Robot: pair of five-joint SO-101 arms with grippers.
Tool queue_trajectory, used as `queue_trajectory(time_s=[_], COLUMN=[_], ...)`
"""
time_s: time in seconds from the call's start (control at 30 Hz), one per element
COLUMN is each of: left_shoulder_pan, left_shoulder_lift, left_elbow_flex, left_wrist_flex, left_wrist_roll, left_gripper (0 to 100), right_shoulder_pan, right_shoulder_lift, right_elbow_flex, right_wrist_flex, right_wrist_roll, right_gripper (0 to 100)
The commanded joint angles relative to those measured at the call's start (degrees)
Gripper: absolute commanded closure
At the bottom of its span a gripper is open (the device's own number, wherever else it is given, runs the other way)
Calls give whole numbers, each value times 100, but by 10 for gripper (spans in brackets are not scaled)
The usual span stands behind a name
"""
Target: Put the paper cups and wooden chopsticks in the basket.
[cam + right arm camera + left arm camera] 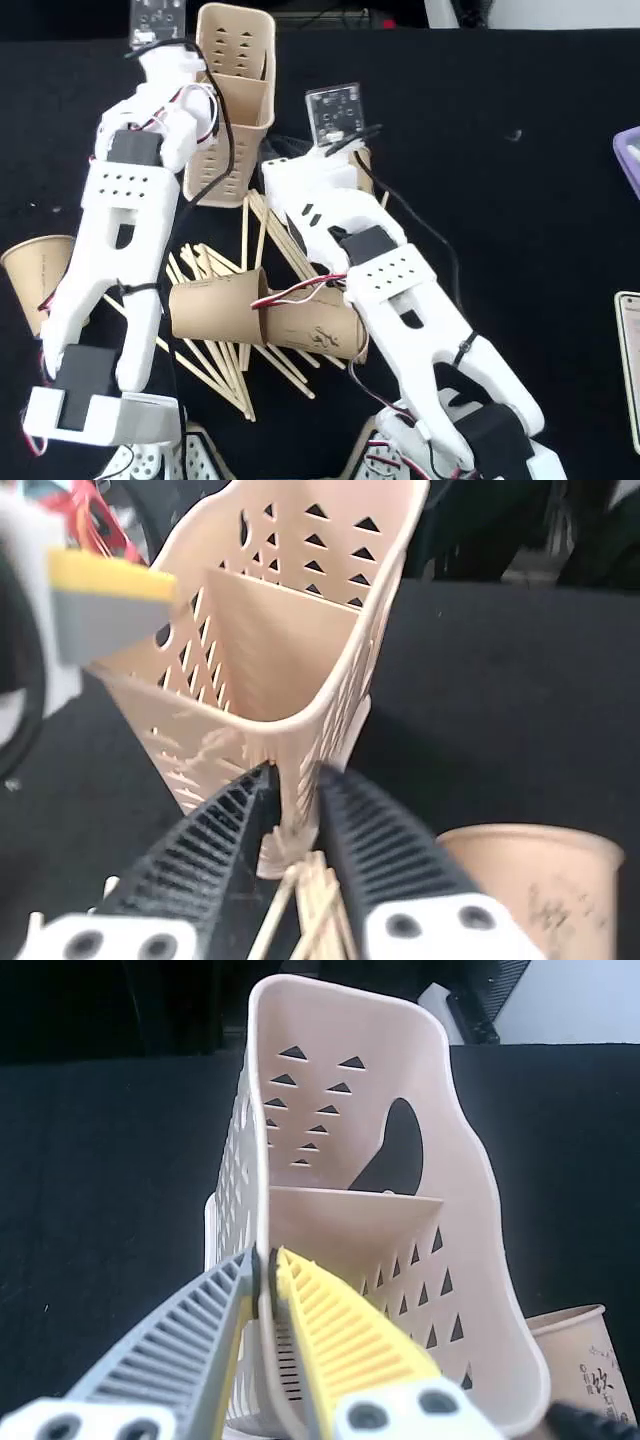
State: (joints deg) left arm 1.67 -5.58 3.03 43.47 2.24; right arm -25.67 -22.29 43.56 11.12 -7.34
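Observation:
The beige perforated basket [235, 110] stands at the back of the black table, held from one side. My left gripper [266, 1272] is shut on one side wall of the basket [350, 1210], and in the high view this left gripper [205, 95] sits at the basket's left rim. My right gripper [292, 805] is opening at the opposite wall of the basket [290, 630], with wooden chopsticks [310, 905] lying just below its black fingers. Two paper cups [215, 305] [315, 328] lie on their sides among the scattered chopsticks [225, 360]. Another cup [40, 270] lies at the far left.
A further paper cup [530, 880] sits beside the right gripper, close to the basket's base. A purple object [630, 155] and a flat device [630, 340] lie at the table's right edge. The table between the right arm and these things [520, 200] is bare black cloth.

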Motion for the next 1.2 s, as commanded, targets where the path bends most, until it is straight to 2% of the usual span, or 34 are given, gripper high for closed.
queue_trajectory(time_s=[0.0, 0.1, 0.2, 0.3, 0.5, 0.83, 1.07, 1.17], left_shoulder_pan=[101, 119, 145, 251, 629, 664, 1024, 1103], left_shoulder_lift=[18, -88, -220, -466, -1222, -1978, -2268, -2356], left_elbow_flex=[-145, -145, -101, 92, 989, 1842, 2273, 2387], left_wrist_flex=[440, 862, 1081, 1108, 1090, 1081, 1081, 1108], left_wrist_roll=[-88, -659, -1037, -1363, -2101, -2321, -2321, -2321], left_gripper=[970, 970, 970, 970, 970, 970, 970, 970], right_shoulder_pan=[519, 1064, 1196, 1169, 1160, 985, 976, 976], right_shoulder_lift=[-497, -848, -637, -22, 1121, 1367, 1367, 1411], right_elbow_flex=[-365, -998, -1736, -2299, -2730, -2642, -2659, -2651], right_wrist_flex=[62, 413, 967, 1451, 1495, 1495, 1292, 1081], right_wrist_roll=[387, -123, -360, -88, -88, -53, -44, 387], right_gripper=[722, 756, 808, 795, 725, 708, 709, 709])
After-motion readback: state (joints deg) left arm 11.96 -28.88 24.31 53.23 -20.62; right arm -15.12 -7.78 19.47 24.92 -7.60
